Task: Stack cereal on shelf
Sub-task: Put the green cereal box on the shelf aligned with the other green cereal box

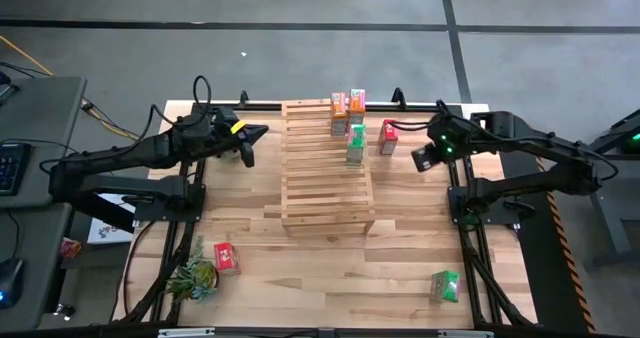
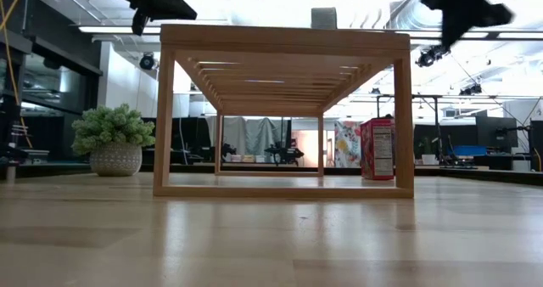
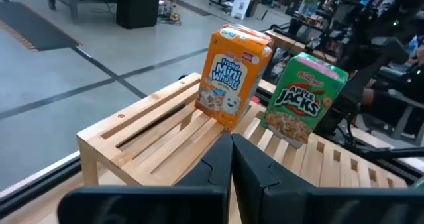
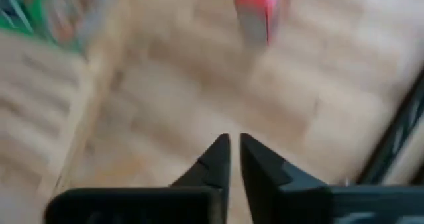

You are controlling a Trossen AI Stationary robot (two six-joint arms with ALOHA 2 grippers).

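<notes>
The slatted wooden shelf point(image 1: 328, 168) stands mid-table. On its far end stand two orange cereal boxes point(image 1: 348, 102) and a green one point(image 1: 356, 144); the left wrist view shows an orange box point(image 3: 233, 75) and a green box point(image 3: 303, 98) upright on the slats. A red box point(image 1: 388, 136) stands on the table right of the shelf. Another red box point(image 1: 226, 257) and a green box point(image 1: 446, 286) sit near the front edge. My left gripper point(image 1: 250, 140) hovers shut left of the shelf. My right gripper point(image 4: 235, 148) hangs right of the red box, its fingers a narrow gap apart, holding nothing.
A potted plant point(image 1: 192, 276) lies at the table's near left corner, beside the red box. The black table frame point(image 1: 470, 248) runs along the right side. Bare tabletop point(image 1: 330, 278) lies in front of the shelf.
</notes>
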